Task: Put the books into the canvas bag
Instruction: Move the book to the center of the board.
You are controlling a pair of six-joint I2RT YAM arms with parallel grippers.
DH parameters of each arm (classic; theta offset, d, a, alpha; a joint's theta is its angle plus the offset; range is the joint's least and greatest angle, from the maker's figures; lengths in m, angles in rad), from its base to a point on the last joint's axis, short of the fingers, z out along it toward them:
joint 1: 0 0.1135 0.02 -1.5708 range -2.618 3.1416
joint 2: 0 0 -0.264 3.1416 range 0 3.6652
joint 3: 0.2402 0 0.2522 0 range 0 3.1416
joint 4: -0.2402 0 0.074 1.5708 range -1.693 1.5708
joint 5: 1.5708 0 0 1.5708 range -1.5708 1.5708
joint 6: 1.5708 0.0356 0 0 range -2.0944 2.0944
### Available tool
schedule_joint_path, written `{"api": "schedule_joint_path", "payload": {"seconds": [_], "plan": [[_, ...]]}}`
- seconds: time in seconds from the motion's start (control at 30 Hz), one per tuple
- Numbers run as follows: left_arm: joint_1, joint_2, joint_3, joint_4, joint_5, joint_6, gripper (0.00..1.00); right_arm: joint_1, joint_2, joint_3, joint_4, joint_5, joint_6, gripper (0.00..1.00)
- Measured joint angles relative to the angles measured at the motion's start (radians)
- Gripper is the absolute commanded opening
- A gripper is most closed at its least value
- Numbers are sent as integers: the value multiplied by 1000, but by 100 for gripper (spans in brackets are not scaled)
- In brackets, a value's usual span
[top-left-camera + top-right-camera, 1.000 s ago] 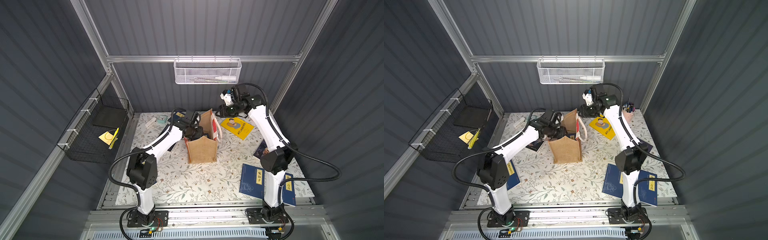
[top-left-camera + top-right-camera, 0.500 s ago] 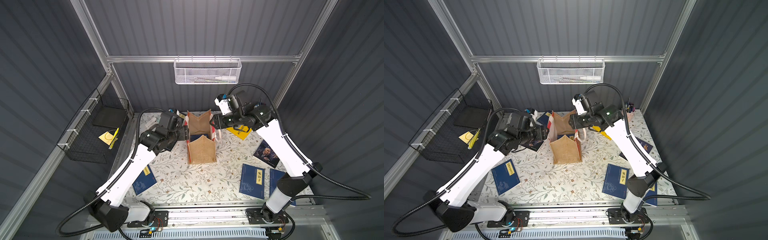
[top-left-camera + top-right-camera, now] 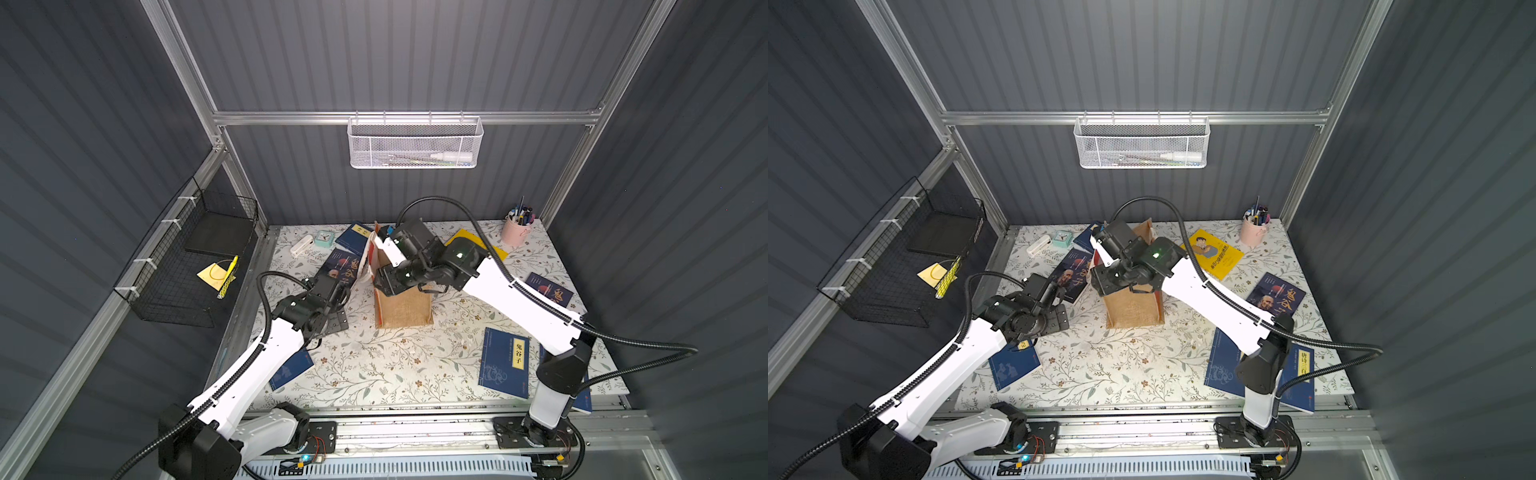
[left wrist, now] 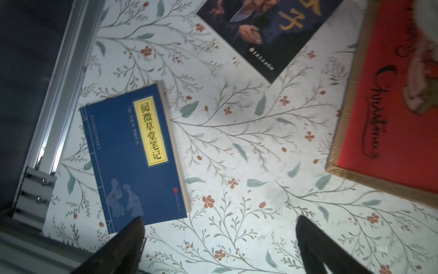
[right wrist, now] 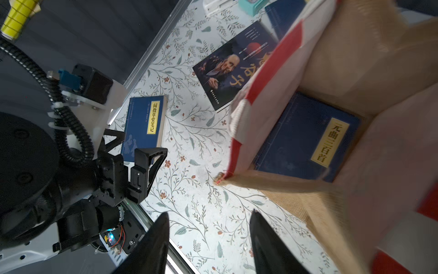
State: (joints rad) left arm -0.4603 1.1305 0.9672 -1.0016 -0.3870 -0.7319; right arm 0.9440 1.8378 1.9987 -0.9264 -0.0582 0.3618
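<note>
floral tabletop (image 3: 374,365), canvas bag (image 3: 403,309) at centre, blue book (image 5: 305,137) inside; left gripper (image 4: 219,220) spread wide, empty; right gripper (image 5: 208,213) parted, empty.

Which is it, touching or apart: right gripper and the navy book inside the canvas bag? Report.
Apart. In the right wrist view the right gripper hangs open over the tablecloth, the rim of the canvas bag lying between it and the navy book.

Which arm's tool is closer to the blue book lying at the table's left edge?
Left. The left tool hovers open just beside the blue book. The right tool is farther away, open, up by the canvas bag.
</note>
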Motion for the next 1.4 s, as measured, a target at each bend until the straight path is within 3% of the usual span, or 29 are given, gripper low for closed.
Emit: {"api": "schedule_joint_path", "payload": {"seconds": [0.4,0.67,1.07,1.4], "plan": [[383,-47,-256,104,45,-92,99,80,234,-1,93,-109,5,58],[646,10,-336,251,183,-59,100,114,380,79,122,-174,5,59],[893,46,-402,376,300,5,100,144,544,184,179,-282,39,62],[979,76,-399,474,425,79,99,154,726,341,197,-344,80,62]]}}
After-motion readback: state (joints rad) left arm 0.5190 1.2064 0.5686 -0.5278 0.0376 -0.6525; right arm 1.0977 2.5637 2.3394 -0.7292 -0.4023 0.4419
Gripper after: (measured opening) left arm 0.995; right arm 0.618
